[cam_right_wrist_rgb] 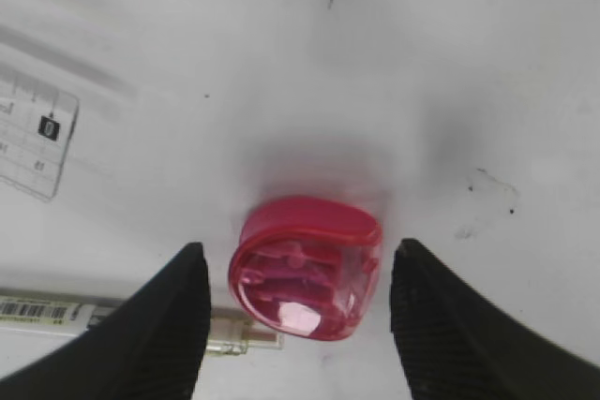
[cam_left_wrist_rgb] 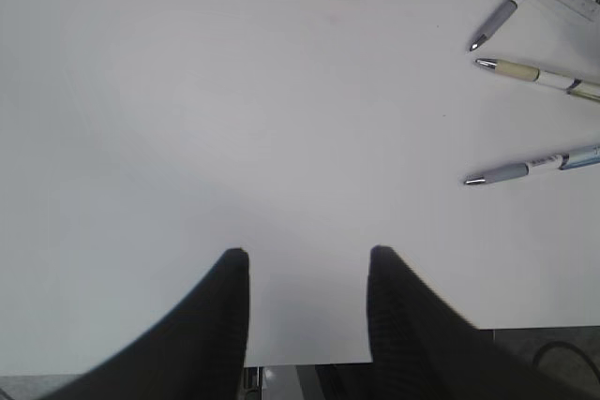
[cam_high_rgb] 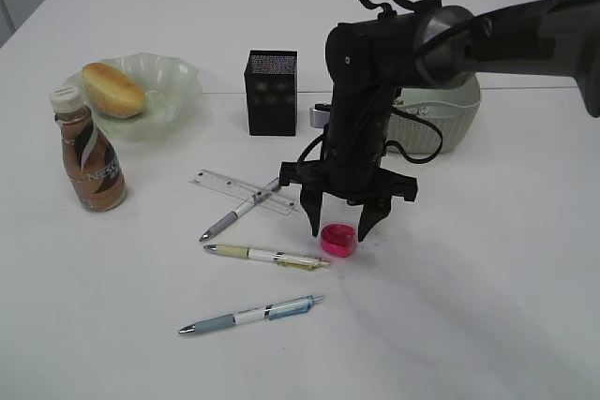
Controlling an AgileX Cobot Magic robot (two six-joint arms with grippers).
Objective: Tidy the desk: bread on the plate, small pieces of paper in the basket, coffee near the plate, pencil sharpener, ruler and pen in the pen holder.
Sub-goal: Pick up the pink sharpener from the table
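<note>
On my white table point(cam_high_rgb: 487, 306), a coffee bottle point(cam_high_rgb: 91, 158) stands left beside the plate point(cam_high_rgb: 173, 91) holding bread point(cam_high_rgb: 112, 89). My left gripper point(cam_left_wrist_rgb: 305, 259) hovers open over bare tabletop. Rightward, my right gripper point(cam_high_rgb: 342, 217) straddles the pink pencil sharpener point(cam_high_rgb: 338, 240), jaws apart, not touching.

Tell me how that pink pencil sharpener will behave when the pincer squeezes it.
The pink pencil sharpener looks like rigid, glossy plastic, so it probably won't deform but might slip. Its rounded shell could let it twist or pop out between the right pincer fingers. It seems small and likely light.
</note>
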